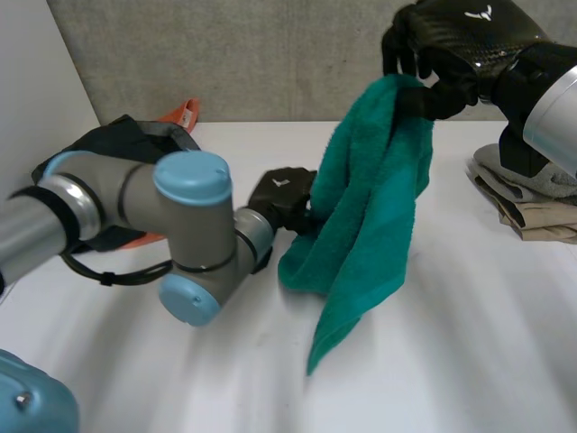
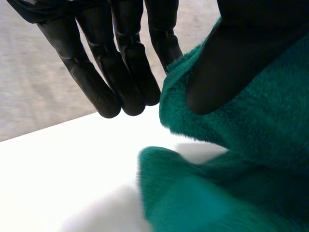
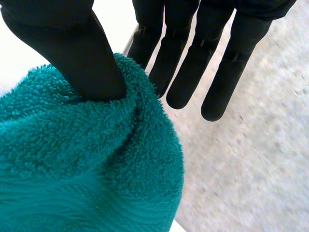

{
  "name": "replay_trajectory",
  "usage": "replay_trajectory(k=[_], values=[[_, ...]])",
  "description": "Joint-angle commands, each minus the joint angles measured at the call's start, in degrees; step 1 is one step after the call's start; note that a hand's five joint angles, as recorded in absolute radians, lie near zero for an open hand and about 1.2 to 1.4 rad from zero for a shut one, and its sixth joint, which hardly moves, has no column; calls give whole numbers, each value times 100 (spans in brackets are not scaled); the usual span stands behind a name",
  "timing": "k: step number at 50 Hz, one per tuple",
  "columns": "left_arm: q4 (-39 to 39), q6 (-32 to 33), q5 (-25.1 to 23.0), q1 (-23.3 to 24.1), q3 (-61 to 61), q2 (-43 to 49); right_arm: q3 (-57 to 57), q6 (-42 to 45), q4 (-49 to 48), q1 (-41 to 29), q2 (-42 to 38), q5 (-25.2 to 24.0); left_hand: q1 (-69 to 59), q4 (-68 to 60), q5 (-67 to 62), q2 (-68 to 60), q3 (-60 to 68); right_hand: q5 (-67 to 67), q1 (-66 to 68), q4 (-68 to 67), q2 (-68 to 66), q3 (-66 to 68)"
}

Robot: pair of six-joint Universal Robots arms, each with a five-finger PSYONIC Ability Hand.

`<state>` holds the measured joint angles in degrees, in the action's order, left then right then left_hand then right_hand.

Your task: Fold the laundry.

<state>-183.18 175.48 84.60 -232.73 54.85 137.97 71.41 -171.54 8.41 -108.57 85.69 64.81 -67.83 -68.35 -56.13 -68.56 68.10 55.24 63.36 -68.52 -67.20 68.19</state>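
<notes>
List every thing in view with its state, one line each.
teal towel: unfolded, hanging bunched between both hands.
right hand: raised, thumb and fingers pinching the towel's top.
left hand: low over the table, pinching the towel's side edge.
beige and grey pile: stacked, lying at the table's right side.
dark garment: crumpled, lying at the table's far left.

white table | grey wall behind | orange object at table's far edge
</notes>
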Motion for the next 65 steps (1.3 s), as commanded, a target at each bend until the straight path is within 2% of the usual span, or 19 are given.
replay_trajectory(k=[1,6,13,20,24,31,34,35,37,38,40,41,43,45,50,56,59,65], values=[[-217,108,354,-526,-9,-761,-460,94,-374,205,-832,409,-1217,-1165,-1387,-1144,1190,1476,1664,-1148,-1280,1181],[-798,346,654,-624,-9,-1517,-997,130,-937,152,-1185,743,-1217,-1165,-1387,-1144,1190,1476,1664,-1148,-1280,1181],[-1448,829,742,-624,525,-2571,-1095,7,-2043,64,-1142,1253,-1217,-1165,-1387,-1144,1190,1476,1664,-1148,-1280,1181],[-1660,1224,664,-694,1894,-3214,-287,7,-2019,46,-843,1175,-1217,-1165,-1387,-1144,1190,1476,1664,-1148,-1280,1181],[-1651,1470,567,-677,2931,-3294,539,226,-1694,187,-834,903,-1217,-1165,-1387,-1144,1190,1476,1664,-1148,-1280,1181],[-1669,1770,426,-502,4472,-3172,2077,1455,-1404,486,-1308,577,-1217,-1165,-1387,-1144,1190,1476,1664,-1148,-1280,1181],[-1774,1919,242,-396,4842,-2707,2579,2062,-1395,512,-1615,515,-1217,-1165,-1387,-1144,1190,1476,1664,-1148,-1280,1181],[-1792,1954,198,-396,4851,-2575,2667,2211,-1403,512,-1712,498,-1217,-1165,-1387,-1144,1190,1274,1462,-946,-1078,979],[-1792,2042,145,-439,4799,-2267,2755,2607,-1369,477,-1958,506,-1217,-1165,-1387,-1144,1190,-504,-316,832,700,-799],[-1748,2069,145,-501,4720,-2083,2747,2791,-1342,442,-2055,550,-3,48,-173,70,-24,-2009,-1821,2338,2206,-2305],[-1582,2095,136,-580,4632,-2011,2694,2819,-1255,424,-2047,690,1281,1333,1111,1354,-1308,-3145,-2957,3473,3341,-3440],[-1433,2095,127,-624,4588,-2063,2668,2776,-1211,424,-2030,761,1538,1589,1367,1610,-1565,-3485,-3297,3813,3681,-3780],[-1239,2087,127,-677,4570,-2203,2554,2504,-992,407,-1829,998,2308,2359,2138,2381,-2335,-5013,-4826,5342,5210,-5309],[-1124,2087,154,-738,4605,-2432,2457,2328,-755,424,-1548,1051,3069,3120,2898,3142,-3096,-5052,-4864,5381,5249,-5348],[-1124,2122,189,-1001,4850,-2722,2018,2195,-51,644,-1124,867,3339,3390,3169,3412,-3366,-5103,-4915,5431,5299,-5398],[-1089,2253,224,-1274,5202,-2872,937,3169,960,881,-1783,612,3777,3828,3606,3850,-3804,-5053,-4865,5381,5249,-5348],[-1106,2289,198,-1371,5325,-2916,323,4107,1197,899,-2186,551,3911,3962,3740,3984,-3938,-4902,-4714,5230,5098,-5197],[-1124,2254,145,-1450,5343,-2890,-391,4639,1391,776,-2776,252,3996,4047,3826,4069,-4023,-4380,-4192,4708,4577,-4675]])
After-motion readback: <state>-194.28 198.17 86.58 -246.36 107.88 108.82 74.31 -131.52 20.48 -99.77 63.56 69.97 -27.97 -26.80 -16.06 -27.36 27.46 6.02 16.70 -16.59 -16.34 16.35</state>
